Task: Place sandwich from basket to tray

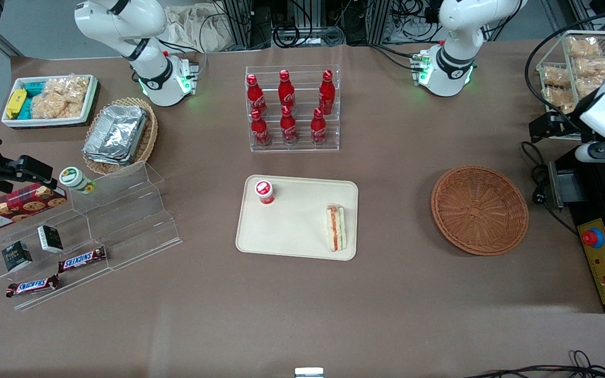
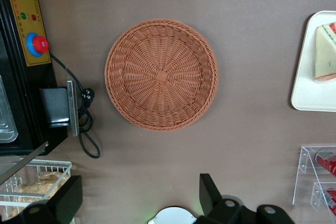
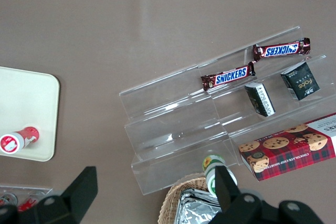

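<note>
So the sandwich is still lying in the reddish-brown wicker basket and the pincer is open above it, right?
Not quite. The front view shows the sandwich lying on the cream tray, beside a small red-capped bottle; the reddish-brown wicker basket holds nothing. The pincer is indeed open above the basket.

Six red bottles (image 1: 288, 107) in clear rack (image 1: 293, 144)
</note>
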Controlling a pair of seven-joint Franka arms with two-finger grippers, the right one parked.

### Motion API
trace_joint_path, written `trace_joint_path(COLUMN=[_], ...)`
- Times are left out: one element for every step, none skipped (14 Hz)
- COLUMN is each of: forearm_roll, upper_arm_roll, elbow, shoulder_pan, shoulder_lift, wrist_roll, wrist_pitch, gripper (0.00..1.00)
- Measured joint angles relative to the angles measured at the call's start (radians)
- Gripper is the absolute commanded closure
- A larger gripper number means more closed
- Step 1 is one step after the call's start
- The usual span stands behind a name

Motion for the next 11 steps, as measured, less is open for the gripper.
trace_joint_path(forearm_roll=[0.0,0.0,0.001,0.001,0.001,0.001,0.001,0.001,0.001,0.001,0.004], upper_arm_roll=[0.071,0.11,0.148,0.211,0.278,0.318,0.335,0.339,0.339,0.339,0.339], elbow=[0.001,0.002,0.003,0.003,0.003,0.005,0.009,0.015,0.024,0.033,0.043], shoulder_pan=[-0.065,-0.101,-0.138,-0.197,-0.257,-0.292,-0.305,-0.309,-0.31,-0.312,-0.313], shoulder_lift=[0.002,0.004,0.005,0.005,0.005,0.005,0.005,0.004,0.002,-0.001,-0.005], wrist_roll=[0.0,0.0,0.0,0.0,0.0,0.0,0.001,0.001,0.001,0.001,0.001], wrist_pitch=[0.0,0.0,0.0,0.0,0.0,0.0,0.0,0.0,0.0,0.0,0.0], gripper=[0.0,0.0,0.0,0.0,0.0,0.0,0.0,0.0,0.0,0.0,0.0])
